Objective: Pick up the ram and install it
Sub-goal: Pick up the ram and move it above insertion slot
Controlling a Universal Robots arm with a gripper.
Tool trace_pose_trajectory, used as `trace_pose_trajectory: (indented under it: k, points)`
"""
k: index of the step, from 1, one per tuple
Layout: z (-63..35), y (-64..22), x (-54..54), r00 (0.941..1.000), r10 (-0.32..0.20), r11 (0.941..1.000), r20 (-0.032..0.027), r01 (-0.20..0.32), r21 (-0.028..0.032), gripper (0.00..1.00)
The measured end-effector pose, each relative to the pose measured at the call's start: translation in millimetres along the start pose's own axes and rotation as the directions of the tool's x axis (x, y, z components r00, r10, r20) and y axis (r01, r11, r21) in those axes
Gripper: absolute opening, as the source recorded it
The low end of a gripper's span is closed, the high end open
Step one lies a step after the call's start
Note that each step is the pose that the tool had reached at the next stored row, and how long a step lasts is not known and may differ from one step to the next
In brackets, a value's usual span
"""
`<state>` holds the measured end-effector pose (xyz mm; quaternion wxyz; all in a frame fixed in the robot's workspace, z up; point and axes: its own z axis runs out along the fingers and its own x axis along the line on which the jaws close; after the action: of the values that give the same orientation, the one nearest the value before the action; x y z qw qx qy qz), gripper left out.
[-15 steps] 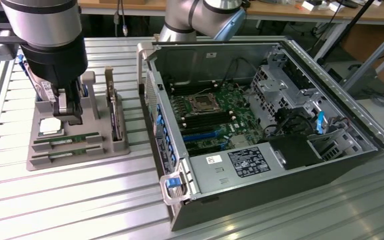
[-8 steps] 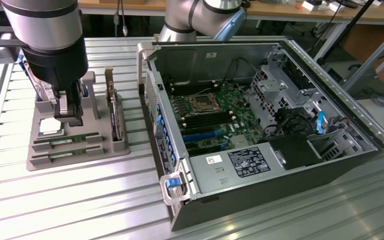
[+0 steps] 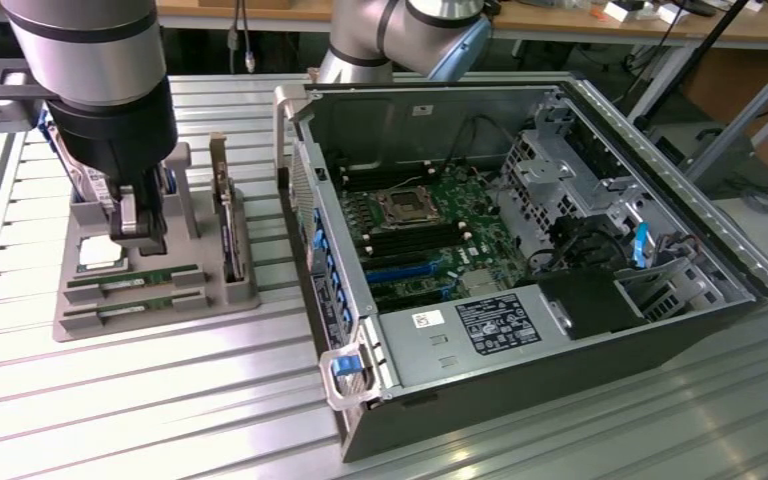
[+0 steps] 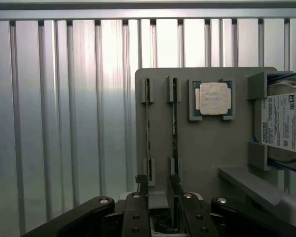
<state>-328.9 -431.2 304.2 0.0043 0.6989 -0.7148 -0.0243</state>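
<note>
Nearest the lens, the gripper [image 4: 159, 195] hangs with its jaws partly open and nothing between them, poised over the near end of a grey holder [image 4: 212, 148]. Just beyond the fingertips [image 4: 140, 185] lies the ram [image 4: 175, 126], seated on edge in a slot of the holder, with a second stick [image 4: 148, 123] of the same kind parallel and just beside it. I cannot tell which of the two the jaws are lined up on.

I judge the step in hand to be the approach for the pick: nothing is lifted and nothing installed. A clean grasp calls for the jaws to be centred on one stick alone and square to its long edge, since the two sticks sit close together and the small grey posts at each slot end leave little room for the fingers.

Farther along the holder rest a square silver processor [image 4: 214, 98] and, at the edge, a labelled hard drive [image 4: 286, 123]. All of it stands on the ribbed metal table [image 4: 64, 123]. In the exterior view an expansion card [image 3: 231, 230] stands upright on the holder's side nearest the open computer case [image 3: 558, 330]. The case wall rises between the holder and the motherboard [image 3: 424, 230], so I expect any carry to have to clear it.
</note>
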Motion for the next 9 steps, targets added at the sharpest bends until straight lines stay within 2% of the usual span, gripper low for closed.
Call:
trace_pose_trajectory:
  k: [9]
  points:
    - [6.1, 0.0, 0.2, 1.0000, 0.000, 1.0000, -0.0001, 0.000, 0.0000, 0.30]
